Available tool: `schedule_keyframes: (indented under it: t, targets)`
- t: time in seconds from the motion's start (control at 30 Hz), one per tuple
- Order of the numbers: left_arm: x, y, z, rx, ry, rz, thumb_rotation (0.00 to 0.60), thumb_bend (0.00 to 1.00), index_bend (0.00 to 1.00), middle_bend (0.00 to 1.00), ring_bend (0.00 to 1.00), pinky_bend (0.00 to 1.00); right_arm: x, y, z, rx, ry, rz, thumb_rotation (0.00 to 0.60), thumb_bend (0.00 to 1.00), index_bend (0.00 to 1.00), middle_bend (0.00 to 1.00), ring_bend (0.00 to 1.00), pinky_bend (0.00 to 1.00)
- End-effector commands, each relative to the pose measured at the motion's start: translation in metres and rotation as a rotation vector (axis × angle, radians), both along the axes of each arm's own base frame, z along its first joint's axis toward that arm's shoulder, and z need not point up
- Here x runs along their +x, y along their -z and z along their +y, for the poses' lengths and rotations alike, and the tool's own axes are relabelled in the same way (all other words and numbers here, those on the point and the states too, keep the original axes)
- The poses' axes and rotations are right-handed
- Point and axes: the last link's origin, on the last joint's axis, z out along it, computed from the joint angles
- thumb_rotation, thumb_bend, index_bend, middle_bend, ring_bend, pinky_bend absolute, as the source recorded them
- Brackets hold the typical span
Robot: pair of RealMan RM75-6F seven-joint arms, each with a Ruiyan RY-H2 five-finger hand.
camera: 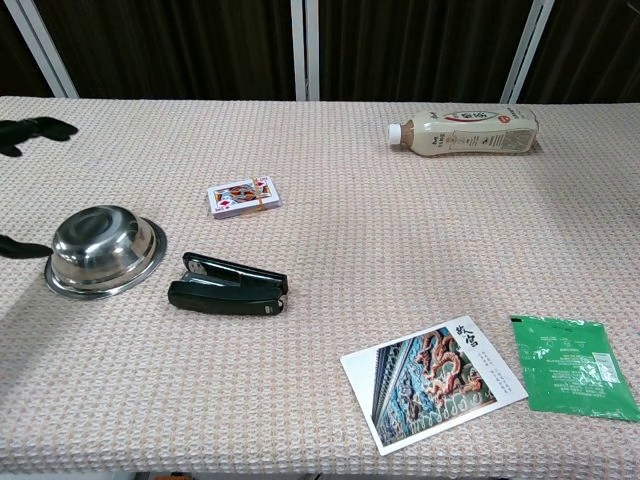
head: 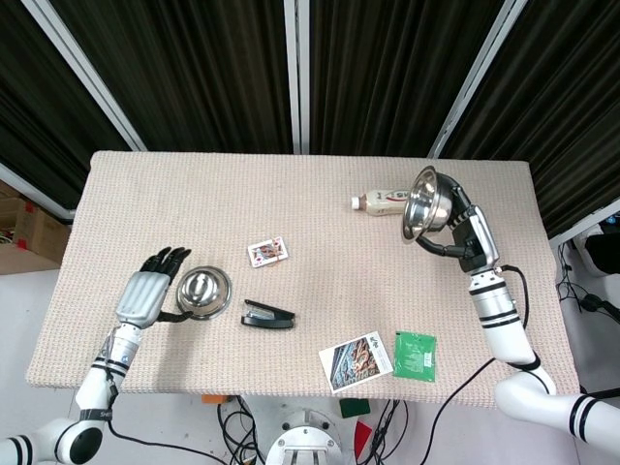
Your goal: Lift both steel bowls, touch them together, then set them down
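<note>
A: Start at the fingers. What is each set doing?

B: The right hand (head: 463,235) has its fingers wrapped on the rim of a steel bowl (head: 423,202), held off the tabletop (head: 320,194) and tipped on its side, mouth facing about 9 o'clock, probably so it can meet its partner. The left hand (head: 147,294) holds nothing; its fingers (head: 170,260) are spread wide, thumb reaching in low at the second steel bowl (head: 202,292).

A: And that one?

B: It sits upside down on the tabletop, at 3 o'clock of the left hand. Inverted, it offers only the rim, which I'd guess explains the low, open approach.

A: Anything else around?

B: A black stapler (camera: 227,287) at 4 o'clock of that bowl, a deck of playing cards (camera: 241,196) at 2 o'clock, a milk-tea bottle (camera: 465,131) lying flat behind the raised bowl.

A: Any writing?

B: A dragon postcard (camera: 433,380) carries Chinese characters, seemingly "故宫". The bottle label and green packet (camera: 573,364) are too small to read.
</note>
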Motion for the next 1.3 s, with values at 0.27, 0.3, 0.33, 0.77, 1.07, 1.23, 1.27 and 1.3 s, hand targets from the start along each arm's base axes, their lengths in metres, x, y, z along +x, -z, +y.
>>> schedule_keyframes:
  t: [0.27, 0.3, 0.33, 0.77, 1.07, 1.23, 1.27, 1.3]
  targets:
    - [0.002, 0.02, 0.028, -0.146, -0.014, 0.016, 0.576, 0.03, 0.05, 0.08, 0.0, 0.14, -0.003, -0.002, 0.002, -0.005, 0.012, 0.019, 0.6, 0.21, 0.61, 0.49, 0.45, 0.37]
    - [0.002, 0.02, 0.028, -0.151, -0.014, 0.022, 0.588, 0.03, 0.06, 0.08, 0.0, 0.14, -0.003, -0.002, 0.002, -0.005, 0.012, 0.019, 0.6, 0.21, 0.61, 0.49, 0.45, 0.37]
    - [0.002, 0.02, 0.029, -0.159, -0.016, 0.028, 0.592, 0.03, 0.07, 0.08, 0.0, 0.14, -0.003, -0.002, 0.002, -0.005, 0.012, 0.019, 0.6, 0.21, 0.61, 0.49, 0.45, 0.37]
    - [0.002, 0.026, 0.034, -0.198, -0.021, 0.067, 0.6, 0.03, 0.16, 0.19, 0.09, 0.21, -0.005, 0.002, 0.002, 0.002, 0.023, 0.02, 0.6, 0.21, 0.61, 0.49, 0.45, 0.38]
    - [0.003, 0.03, 0.035, -0.187, -0.012, 0.061, 0.6, 0.09, 0.32, 0.35, 0.21, 0.29, -0.007, 0.003, 0.002, 0.004, 0.027, 0.024, 0.6, 0.21, 0.61, 0.49, 0.45, 0.38]
    - [0.007, 0.025, 0.038, -0.114, 0.016, 0.026, 0.6, 0.13, 0.44, 0.47, 0.32, 0.37, -0.008, 0.003, 0.001, 0.0, 0.03, 0.028, 0.6, 0.21, 0.61, 0.49, 0.45, 0.38]
    - [0.007, 0.023, 0.038, -0.101, 0.017, 0.013, 0.6, 0.14, 0.46, 0.49, 0.34, 0.38, -0.008, 0.002, 0.001, 0.0, 0.03, 0.028, 0.6, 0.21, 0.61, 0.49, 0.45, 0.38]
    - [0.008, 0.02, 0.038, -0.082, 0.015, -0.015, 0.6, 0.15, 0.48, 0.5, 0.35, 0.38, -0.008, 0.002, 0.001, -0.001, 0.031, 0.029, 0.6, 0.21, 0.61, 0.49, 0.45, 0.38]
